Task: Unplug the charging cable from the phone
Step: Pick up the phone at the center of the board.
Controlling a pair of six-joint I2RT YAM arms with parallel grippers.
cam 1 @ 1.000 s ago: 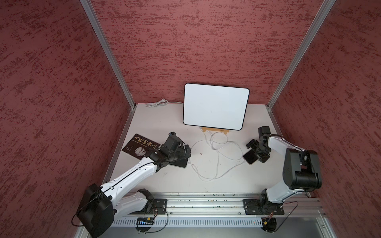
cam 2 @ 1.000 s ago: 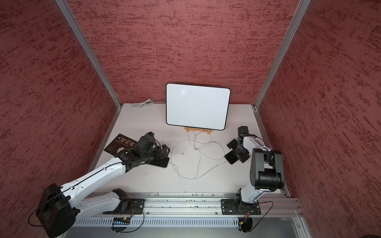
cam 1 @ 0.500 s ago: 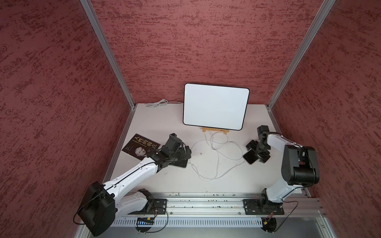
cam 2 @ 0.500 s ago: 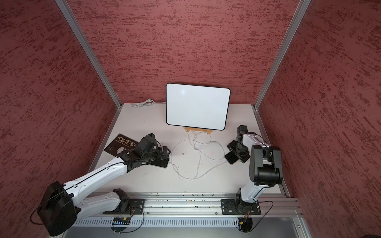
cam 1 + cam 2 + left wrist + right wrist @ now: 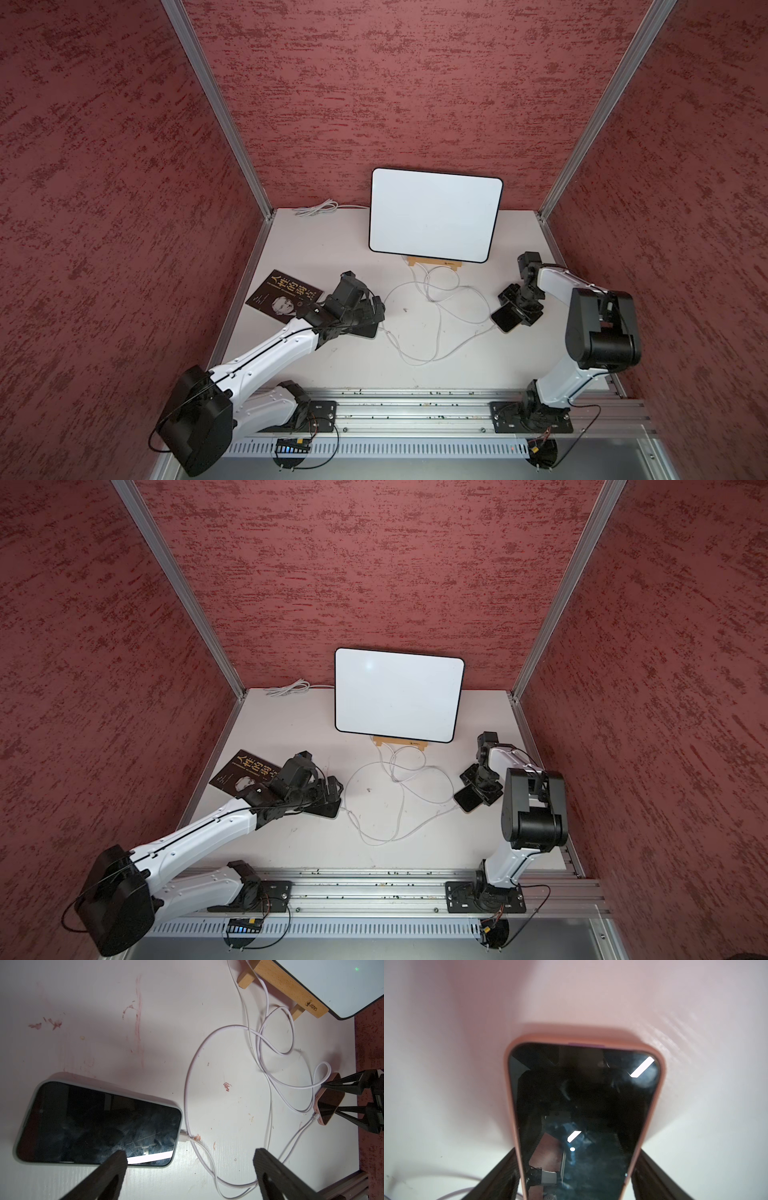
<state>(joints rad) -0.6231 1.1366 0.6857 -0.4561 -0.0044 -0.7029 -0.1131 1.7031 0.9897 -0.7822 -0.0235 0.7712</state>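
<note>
Two phones lie on the white table. A dark phone in a pale grey case (image 5: 93, 1124) has a white plug (image 5: 184, 1138) in its end. My left gripper (image 5: 190, 1154) hovers open just above that end in both top views (image 5: 374, 309) (image 5: 332, 791), one finger over the phone's corner, the other over the white charging cable (image 5: 187, 1084) (image 5: 432, 328). A pink-cased phone (image 5: 581, 1105) (image 5: 508, 318) (image 5: 468, 798) also has a plug (image 5: 316, 1120) in it. My right gripper (image 5: 577, 1159) (image 5: 519, 309) has a finger against each long edge of it.
A whiteboard (image 5: 434, 214) leans on a wooden stand (image 5: 434, 262) at the back. A dark book (image 5: 282, 295) lies left of my left arm. A coiled white cord (image 5: 318, 208) sits in the back left corner. Red walls close three sides; a metal rail (image 5: 415, 403) runs along the front.
My right gripper's jaws have narrowed onto the pink-cased phone's sides. The left arm has shifted only slightly and stays open.
</note>
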